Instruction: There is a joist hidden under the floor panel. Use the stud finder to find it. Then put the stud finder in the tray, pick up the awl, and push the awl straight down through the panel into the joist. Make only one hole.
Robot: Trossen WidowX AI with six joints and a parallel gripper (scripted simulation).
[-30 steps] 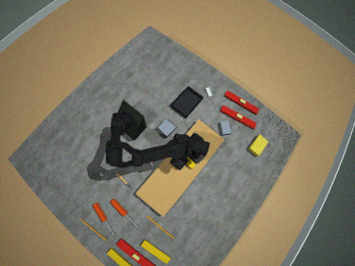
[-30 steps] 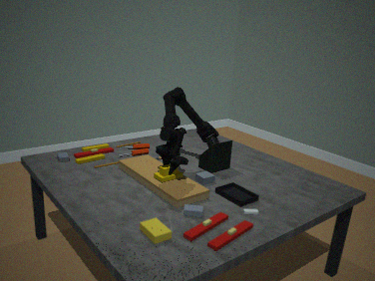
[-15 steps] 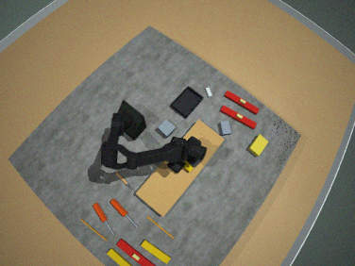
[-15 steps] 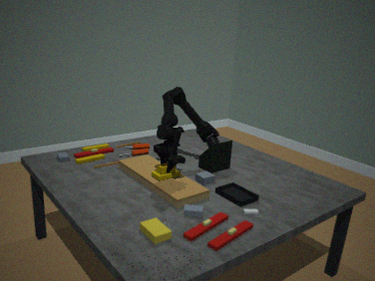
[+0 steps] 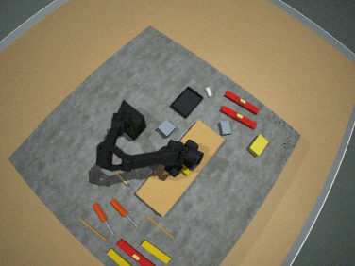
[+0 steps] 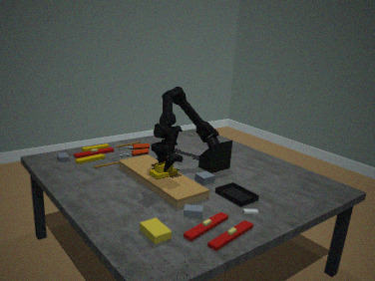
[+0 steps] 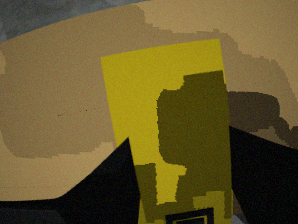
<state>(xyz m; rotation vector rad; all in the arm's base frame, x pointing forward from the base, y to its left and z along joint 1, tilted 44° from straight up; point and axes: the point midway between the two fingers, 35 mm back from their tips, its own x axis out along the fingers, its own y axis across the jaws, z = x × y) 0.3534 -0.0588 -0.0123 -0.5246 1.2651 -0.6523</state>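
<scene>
The yellow stud finder (image 5: 186,172) (image 6: 161,173) (image 7: 132,95) is flat on or just above the tan floor panel (image 5: 158,198) (image 6: 188,193) (image 7: 30,172), near its middle; exact contact is unclear. My gripper (image 6: 167,166) (image 7: 174,134) is shut on it, one black finger on each side. A black-framed display shows at the bottom edge of the wrist view, cut off, with no lit signal visible. The black tray (image 5: 186,102) (image 6: 236,193) is empty. The awl (image 5: 124,179), with a tan handle, lies on the table beside the panel. The joist is hidden.
Grey blocks (image 5: 165,128) (image 5: 225,127) stand close to the panel. Red levels (image 5: 240,117) (image 5: 242,102), a yellow block (image 5: 258,145) and a white piece (image 5: 209,91) lie beyond its tray end. Orange screwdrivers (image 5: 99,212) (image 5: 118,207), thin sticks and yellow bars lie past the other end.
</scene>
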